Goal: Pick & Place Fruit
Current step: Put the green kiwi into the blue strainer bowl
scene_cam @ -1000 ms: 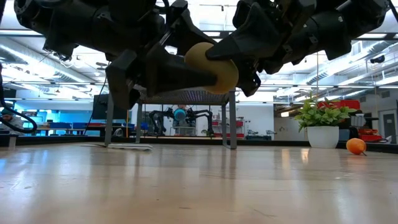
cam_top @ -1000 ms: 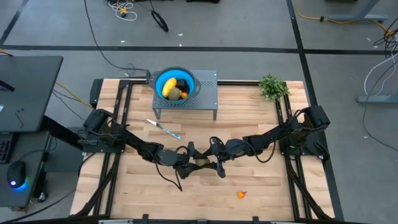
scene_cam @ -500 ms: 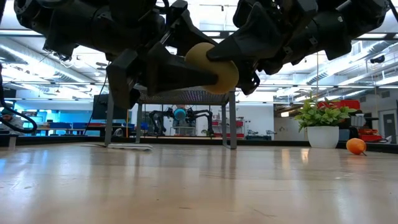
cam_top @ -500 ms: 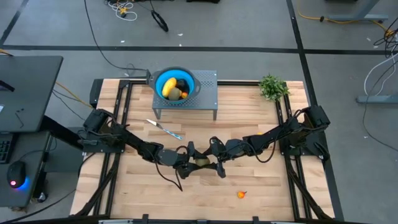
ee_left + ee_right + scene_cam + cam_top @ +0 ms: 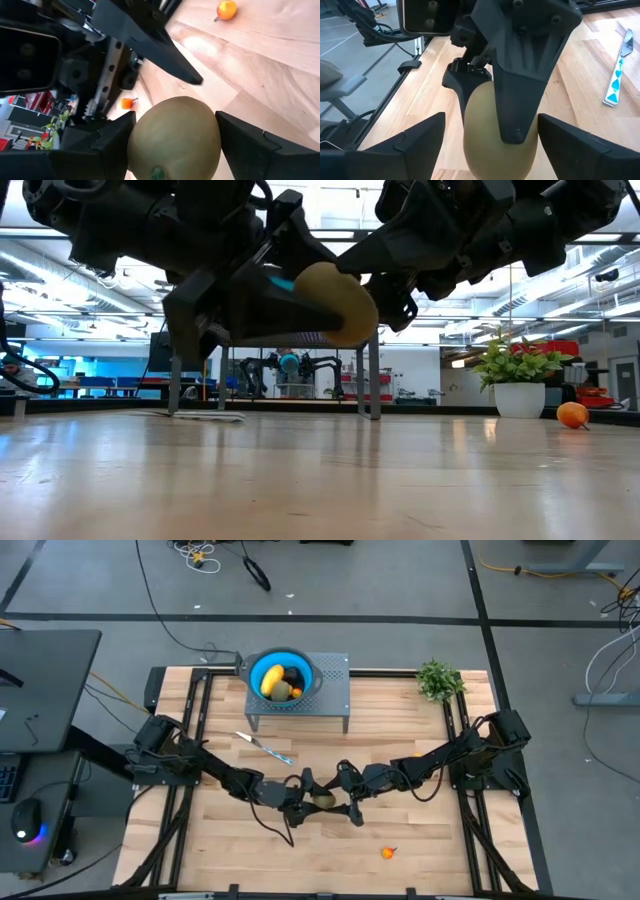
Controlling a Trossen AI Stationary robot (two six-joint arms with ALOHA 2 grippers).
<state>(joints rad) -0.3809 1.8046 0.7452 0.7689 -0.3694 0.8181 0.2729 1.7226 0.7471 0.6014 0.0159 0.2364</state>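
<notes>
Olive-brown oval fruit (image 5: 333, 302) is mid-air over table centre, clamped between the left gripper (image 5: 312, 799) fingers. Right gripper (image 5: 345, 790) sits just beside it at about 2 o'clock, fingers spread wide on either side of the fruit, not touching as far as I can tell — looks like a handover with the right side let go. Blue bowl (image 5: 256, 668) on the grey stand (image 5: 335, 690), 11 o'clock from the fruit, already holds yellow, dark and orange pieces. Left to do, by my read: this oval, plus the orange piece (image 5: 388, 852) at 4 o'clock and another by the right arm. Both arms reach in low from the table sides, wrists meeting centre.
</notes>
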